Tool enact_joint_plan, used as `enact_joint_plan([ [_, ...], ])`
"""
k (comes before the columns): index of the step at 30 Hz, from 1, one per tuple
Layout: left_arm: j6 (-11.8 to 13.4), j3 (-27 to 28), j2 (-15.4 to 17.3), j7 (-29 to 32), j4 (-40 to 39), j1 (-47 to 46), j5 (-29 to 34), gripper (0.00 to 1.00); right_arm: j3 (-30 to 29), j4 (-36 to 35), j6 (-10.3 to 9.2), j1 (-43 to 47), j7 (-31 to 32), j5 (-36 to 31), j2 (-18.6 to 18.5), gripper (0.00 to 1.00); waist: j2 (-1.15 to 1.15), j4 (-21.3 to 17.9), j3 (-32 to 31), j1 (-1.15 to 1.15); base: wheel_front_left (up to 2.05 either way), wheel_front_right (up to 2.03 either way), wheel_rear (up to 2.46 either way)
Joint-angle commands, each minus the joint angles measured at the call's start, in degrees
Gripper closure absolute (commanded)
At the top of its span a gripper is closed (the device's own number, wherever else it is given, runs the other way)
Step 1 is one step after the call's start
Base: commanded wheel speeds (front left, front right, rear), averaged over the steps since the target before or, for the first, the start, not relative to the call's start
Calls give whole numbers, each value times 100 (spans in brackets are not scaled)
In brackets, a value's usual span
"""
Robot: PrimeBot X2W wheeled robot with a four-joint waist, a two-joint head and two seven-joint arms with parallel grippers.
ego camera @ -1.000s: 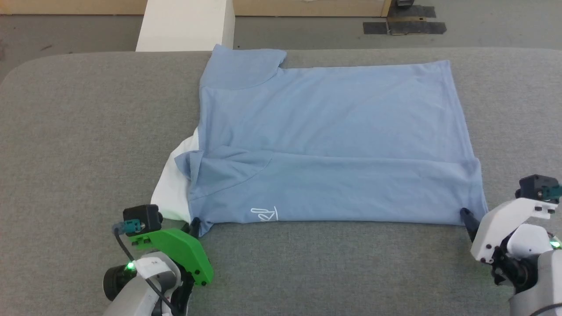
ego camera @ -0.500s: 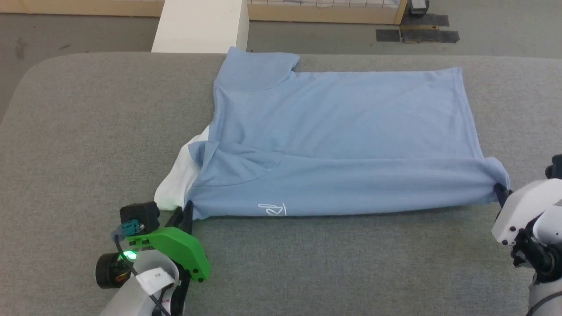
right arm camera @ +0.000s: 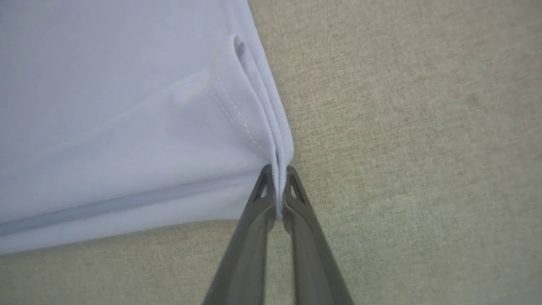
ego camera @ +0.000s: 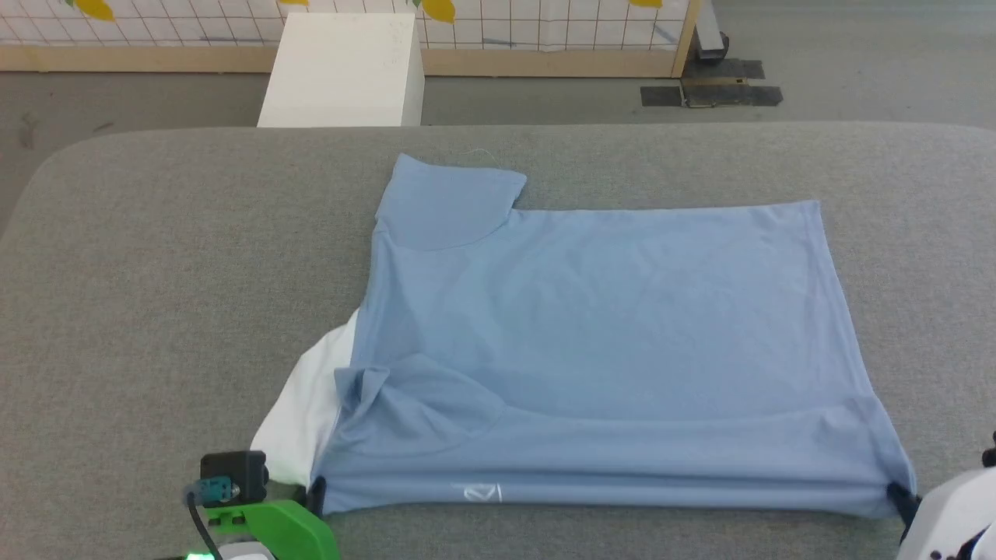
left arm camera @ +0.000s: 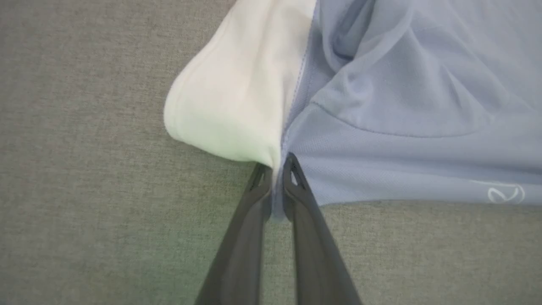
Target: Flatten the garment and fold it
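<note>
right hand now gripping; head view has shifted
right hand [ego camera: 899, 498], open a second ago, is clenched on the garment [ego camera: 607, 311] at its near hem corner; left hand [ego camera: 317, 491] grasps the near collar-side corner as before. garment lies spread mid-desk [ego camera: 156, 272], bare grey surface left, right and beyond. white script mark [ego camera: 482, 492] at near edge, unreadable.

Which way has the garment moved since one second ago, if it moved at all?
Yes. The garment slid toward the robot: its far sleeve earlier reached the table's far edge; now grey table shows between them.

Grey, seemingly padded table [ego camera: 179, 257] under garment [ego camera: 607, 327]
</note>
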Motion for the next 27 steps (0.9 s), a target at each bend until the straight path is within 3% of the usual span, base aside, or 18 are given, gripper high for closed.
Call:
enact_joint_plan([
  [1,65,22,125,81,3,94,-79,100,-61,114,-12,64,-35,2,-28,100,0,16,36,0,0,0,0],
  [10,-88,-104,-71,170,352,-24,-216,100,117,1085,-12,-78,-577,-83,-28,100,0,8,70,0,0,0,0],
  [11,-94,-96,-105,144,376,-28,-236,57,123,1129,-12,-98,-685,-58,-28,79,0,3,51,0,0,0,0],
  [12,-97,-79,-131,111,386,-26,-256,4,129,1152,-12,-104,-770,-28,-28,52,0,1,29,0,0,0,0],
  [13,-99,-52,-155,61,390,-14,-279,0,147,1158,-12,-94,-883,10,-28,2,0,-1,-2,0,0,0,0],
  [20,-108,183,-72,-475,146,-24,-161,0,333,774,-12,-18,-1920,149,-28,0,0,-11,-91,0,0,0,0],
  [27,-215,326,98,-1436,-87,-556,486,0,853,93,-12,-100,-3538,-99,-28,0,0,-86,16,0,0,0,0],
])
